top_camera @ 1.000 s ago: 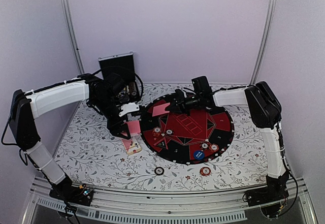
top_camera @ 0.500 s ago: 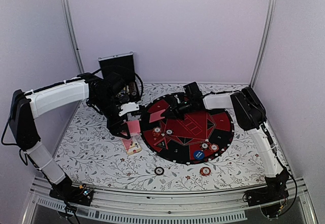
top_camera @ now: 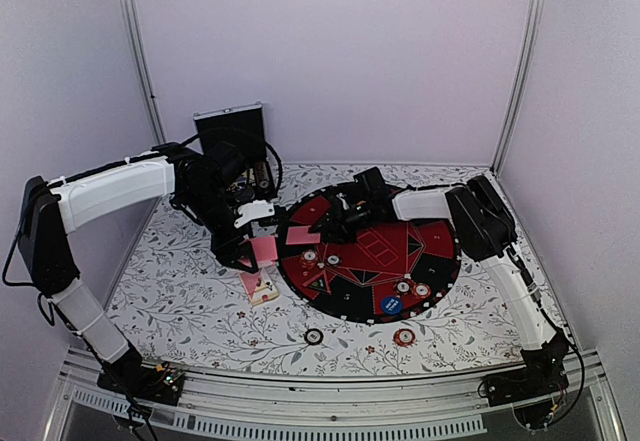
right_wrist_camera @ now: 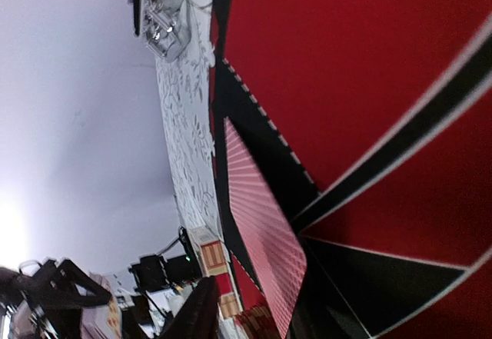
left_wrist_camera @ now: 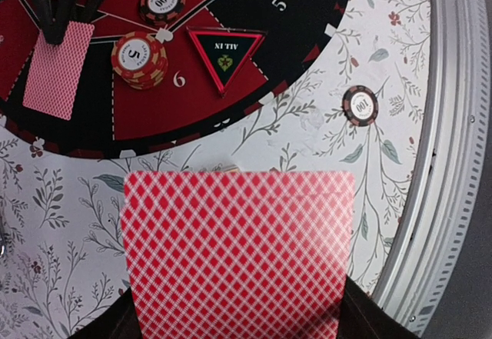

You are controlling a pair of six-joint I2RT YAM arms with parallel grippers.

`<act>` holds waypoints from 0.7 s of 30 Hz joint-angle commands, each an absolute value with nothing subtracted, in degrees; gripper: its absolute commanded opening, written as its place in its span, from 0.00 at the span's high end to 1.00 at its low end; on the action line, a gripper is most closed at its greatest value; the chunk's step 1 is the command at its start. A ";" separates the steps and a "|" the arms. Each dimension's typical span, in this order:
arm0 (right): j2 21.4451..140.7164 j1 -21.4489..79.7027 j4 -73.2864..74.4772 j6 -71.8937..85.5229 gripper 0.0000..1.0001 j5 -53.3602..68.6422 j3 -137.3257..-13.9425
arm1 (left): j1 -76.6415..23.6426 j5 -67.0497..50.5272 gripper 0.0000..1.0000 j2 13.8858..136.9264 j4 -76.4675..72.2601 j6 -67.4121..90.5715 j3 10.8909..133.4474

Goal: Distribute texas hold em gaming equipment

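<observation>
A pink-backed card (left_wrist_camera: 238,254) hangs in the air just left of the mat (top_camera: 436,233). The left fingers (left_wrist_camera: 370,320) are well apart, with the card held between them. The deck (top_camera: 262,289) lies on the tabletop (top_camera: 180,291) close by, beside the mat's near-left rim. A second card (top_camera: 305,235) lies on the left part of the mat with the right fingers (top_camera: 336,223) at its far end. They are opening and letting it go.

The cards look thin, light, bendy and slick. I'd say one is best pinched by an edge, and it would be awkward to lift once it lies flat. The chips look stiff and light, likely to roll, so a hold across the rim seems best.

An orange-red stack (left_wrist_camera: 139,60) and a dark chip (left_wrist_camera: 162,2) sit just beside the second card and could get knocked. Two loose chips (top_camera: 314,337) lie on the tabletop near the mat's near edge. A case (top_camera: 230,131) stands at the far left. Both arms crowd the mat's left side.
</observation>
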State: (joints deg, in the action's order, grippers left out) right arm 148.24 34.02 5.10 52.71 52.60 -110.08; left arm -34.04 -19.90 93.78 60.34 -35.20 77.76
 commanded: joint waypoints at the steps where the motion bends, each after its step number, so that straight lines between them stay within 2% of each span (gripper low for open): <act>1: 147.33 34.43 11.57 48.91 0.54 47.79 -110.32 | -33.49 -21.27 0.61 93.35 60.16 -34.64 78.77; 5: 143.46 33.55 15.52 44.86 0.41 44.29 -108.49 | -33.49 -21.41 0.61 93.33 60.12 -34.63 78.75; 14: 135.01 31.79 23.96 37.64 0.30 37.17 -105.58 | -33.57 -21.54 0.62 93.34 60.11 -34.60 78.82; 21: 123.84 31.97 12.06 41.43 0.19 40.83 -92.34 | -33.53 -20.98 0.62 93.86 59.82 -34.37 78.99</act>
